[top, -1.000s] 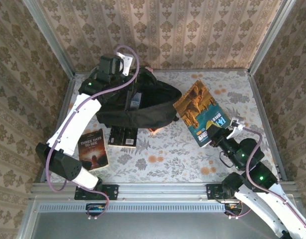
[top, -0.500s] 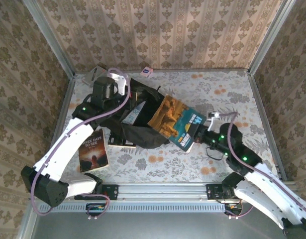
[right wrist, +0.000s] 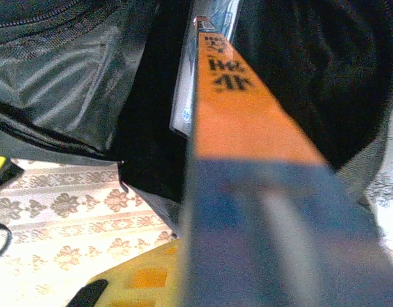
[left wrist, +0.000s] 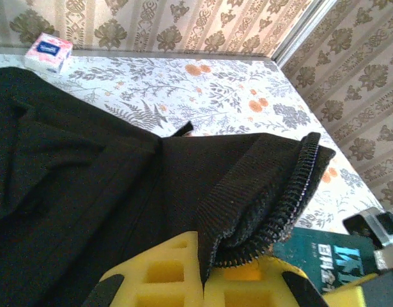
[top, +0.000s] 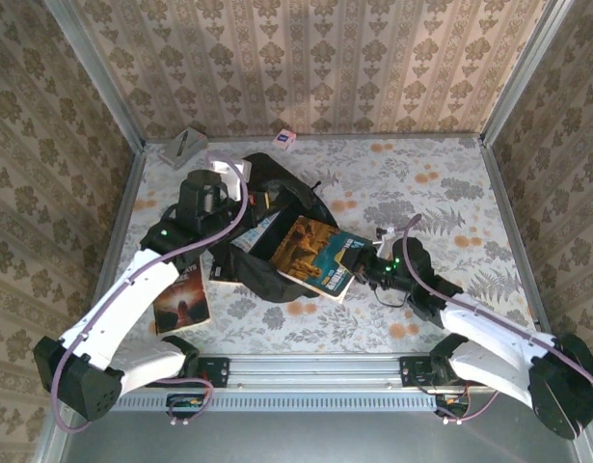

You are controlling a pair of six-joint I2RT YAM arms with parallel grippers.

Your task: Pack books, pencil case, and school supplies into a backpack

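The black backpack [top: 277, 275] lies open at the left middle of the table. My left gripper [top: 240, 198] is shut on its zip rim [left wrist: 273, 211] and holds it up. My right gripper [top: 359, 256] is shut on the brown-and-teal book [top: 315, 251], whose far end pokes into the backpack's opening. In the right wrist view the book's orange-and-blue spine [right wrist: 241, 121] points into the dark inside [right wrist: 311, 64], beside a white-and-blue item [right wrist: 183, 109]. The dark book with the orange glow [top: 180, 299] lies by my left arm. A black book [top: 222, 271] sits half under the backpack.
A pink-white packet with a blue square [top: 283, 140] lies at the back wall and appears again as the packet [left wrist: 49, 52] in the left wrist view. A grey flat item [top: 185, 145] sits in the back left corner. Metal rails edge the floral table [top: 441, 183].
My right arm swung the brown-and-teal book left and down from mid-air into the backpack's mouth. My left arm drew back toward the front, pulling the backpack's rim with it.
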